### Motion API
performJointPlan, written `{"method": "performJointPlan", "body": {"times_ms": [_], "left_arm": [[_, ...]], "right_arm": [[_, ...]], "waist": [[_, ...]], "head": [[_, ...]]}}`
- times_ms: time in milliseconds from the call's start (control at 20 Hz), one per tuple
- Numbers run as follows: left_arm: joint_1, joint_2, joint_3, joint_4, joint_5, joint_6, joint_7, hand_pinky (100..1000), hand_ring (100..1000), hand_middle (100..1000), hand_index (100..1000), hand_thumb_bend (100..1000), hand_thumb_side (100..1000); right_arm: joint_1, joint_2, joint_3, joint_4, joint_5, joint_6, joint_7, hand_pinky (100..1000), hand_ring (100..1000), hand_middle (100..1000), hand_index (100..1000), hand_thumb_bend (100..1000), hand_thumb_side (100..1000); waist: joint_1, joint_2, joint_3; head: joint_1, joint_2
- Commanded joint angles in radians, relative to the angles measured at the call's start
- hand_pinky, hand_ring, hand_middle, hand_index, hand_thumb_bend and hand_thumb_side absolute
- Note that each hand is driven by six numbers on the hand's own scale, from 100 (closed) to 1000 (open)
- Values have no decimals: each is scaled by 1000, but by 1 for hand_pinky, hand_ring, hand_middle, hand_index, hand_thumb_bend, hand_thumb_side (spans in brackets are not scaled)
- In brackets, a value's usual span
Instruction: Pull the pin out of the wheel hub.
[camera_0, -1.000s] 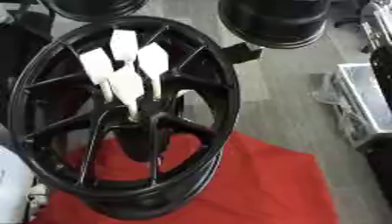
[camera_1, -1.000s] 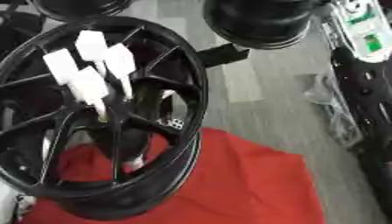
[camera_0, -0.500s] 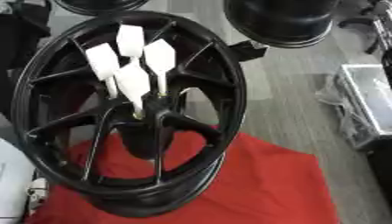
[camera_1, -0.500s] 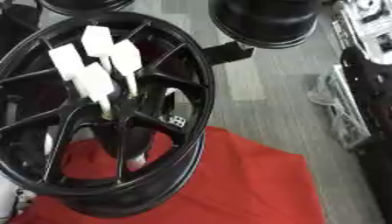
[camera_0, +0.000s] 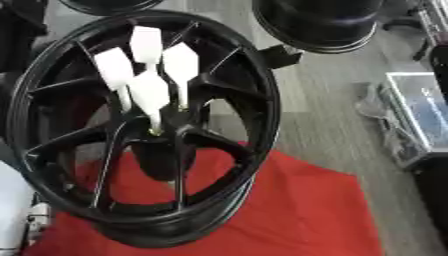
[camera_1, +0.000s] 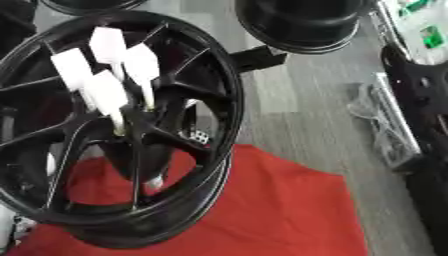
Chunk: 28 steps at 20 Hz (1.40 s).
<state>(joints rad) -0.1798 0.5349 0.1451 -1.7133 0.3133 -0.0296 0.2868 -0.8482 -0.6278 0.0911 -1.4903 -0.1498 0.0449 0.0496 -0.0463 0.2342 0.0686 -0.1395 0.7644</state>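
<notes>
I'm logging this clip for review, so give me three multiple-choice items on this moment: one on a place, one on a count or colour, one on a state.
1. Where do the white-flagged pins sit?
A. At the centre of the black wheel hub
B. On the red cloth
C. On the grey floor

2. How many white-flagged pins show?
A. One
B. Four
C. Seven

3. Is a robot hand on a pin?
A. Left hand pinches one
B. Right hand pinches one
C. No hand shows

Key: 1 A, their stems run into the hub's centre. 2 B, four white flags stand clustered there. 3 C, neither eye view shows a hand; the red cloth lies bare beneath the hub.
</notes>
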Motion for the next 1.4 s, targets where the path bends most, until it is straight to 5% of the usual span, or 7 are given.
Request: {"method": "performJointPlan", "body": {"times_ms": [50,350,700,900,1400], "left_arm": [[-2,20,14,-20,-3,3,1,846,861,927,957,799,645],[-1,29,13,-23,-2,3,-1,848,861,928,957,801,644],[0,43,13,-26,-4,4,-4,848,861,928,957,807,641],[-1,45,12,-27,-3,4,-4,849,861,929,957,810,638],[6,42,17,-27,-1,3,2,849,861,929,957,818,634]], "right_arm": [[-58,-55,33,-27,71,2,104,863,696,765,845,446,363],[-165,-103,109,-31,214,-68,415,865,732,766,839,471,351],[-240,-191,179,-43,229,-167,703,873,768,772,838,474,336],[-267,-188,206,-73,240,-175,759,859,750,771,843,476,344],[-371,-2,280,-14,283,-154,851,855,756,789,854,449,364]], "waist": [[1,-21,0],[-4,-22,2],[-16,-16,4],[-19,-13,4],[-15,-18,1]], "head": [[-11,6],[-9,6],[-5,6],[-2,6],[-10,6]]}}
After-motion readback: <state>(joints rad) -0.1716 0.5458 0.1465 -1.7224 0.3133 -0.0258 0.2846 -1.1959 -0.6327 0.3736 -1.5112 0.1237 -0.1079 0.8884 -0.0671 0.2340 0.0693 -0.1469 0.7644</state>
